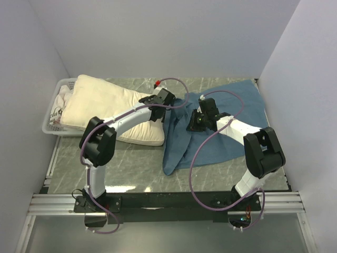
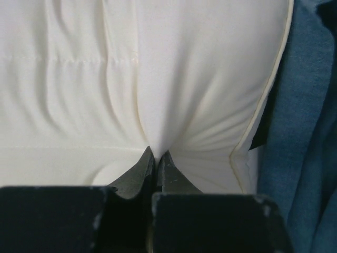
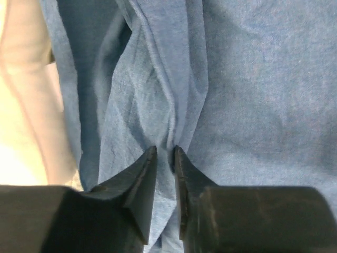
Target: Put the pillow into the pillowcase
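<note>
I see my left gripper (image 2: 156, 161) pinched tight on a fold of the pillow (image 2: 158, 68), which spreads ahead of its jaws; my right gripper (image 3: 165, 153) is nearly closed, nipping a ridge of the pillowcase (image 3: 253, 95), which stretches beyond and right of them

Soft, even light from above fills the top view with only faint shadows on the counter (image 1: 131, 163), while the right wrist view nearly blows the pillow (image 2: 200, 79) out to white and the near fingers (image 2: 138, 176) sit dark and slightly blurred.
</note>
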Motion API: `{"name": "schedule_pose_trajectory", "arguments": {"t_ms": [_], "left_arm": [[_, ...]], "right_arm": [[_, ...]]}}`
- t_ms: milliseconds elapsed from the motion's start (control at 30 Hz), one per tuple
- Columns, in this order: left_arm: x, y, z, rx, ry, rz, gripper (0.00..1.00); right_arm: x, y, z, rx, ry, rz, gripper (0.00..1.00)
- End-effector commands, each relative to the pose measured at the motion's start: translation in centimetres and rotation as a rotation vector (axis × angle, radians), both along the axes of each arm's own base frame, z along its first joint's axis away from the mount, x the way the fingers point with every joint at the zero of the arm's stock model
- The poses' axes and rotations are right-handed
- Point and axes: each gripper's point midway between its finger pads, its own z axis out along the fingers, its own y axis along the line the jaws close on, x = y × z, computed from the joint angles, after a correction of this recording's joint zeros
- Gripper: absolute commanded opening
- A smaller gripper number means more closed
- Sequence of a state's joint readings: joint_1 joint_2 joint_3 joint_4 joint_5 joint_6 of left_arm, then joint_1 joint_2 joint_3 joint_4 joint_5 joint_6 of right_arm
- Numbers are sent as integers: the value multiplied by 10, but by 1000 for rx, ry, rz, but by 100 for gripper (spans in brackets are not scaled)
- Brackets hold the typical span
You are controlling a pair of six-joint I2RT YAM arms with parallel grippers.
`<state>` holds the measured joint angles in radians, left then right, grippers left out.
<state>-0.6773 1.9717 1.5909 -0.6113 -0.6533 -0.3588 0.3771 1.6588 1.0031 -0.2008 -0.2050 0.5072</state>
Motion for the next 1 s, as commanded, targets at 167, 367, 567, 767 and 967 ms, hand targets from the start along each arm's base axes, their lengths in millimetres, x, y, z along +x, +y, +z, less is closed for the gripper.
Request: {"name": "schedule_pose_trajectory", "arguments": {"t_ms": [167,367,567,767,967], "left_arm": [[-36,49,88,-27,-70,44,1],[-55,48,96,-78,-42,-9,1],[-70,29,82,-83,24,-76,1],[-88,19,60,-39,92,-118,1],[-102,8,34,-21,171,-174,1]], "right_arm": [[19,12,22,43,-62,6,8],[20,15,27,55,-66,10,5],[25,16,38,59,-75,9,4],[34,18,46,50,-83,15,4],[37,20,48,47,-83,19,4]]}}
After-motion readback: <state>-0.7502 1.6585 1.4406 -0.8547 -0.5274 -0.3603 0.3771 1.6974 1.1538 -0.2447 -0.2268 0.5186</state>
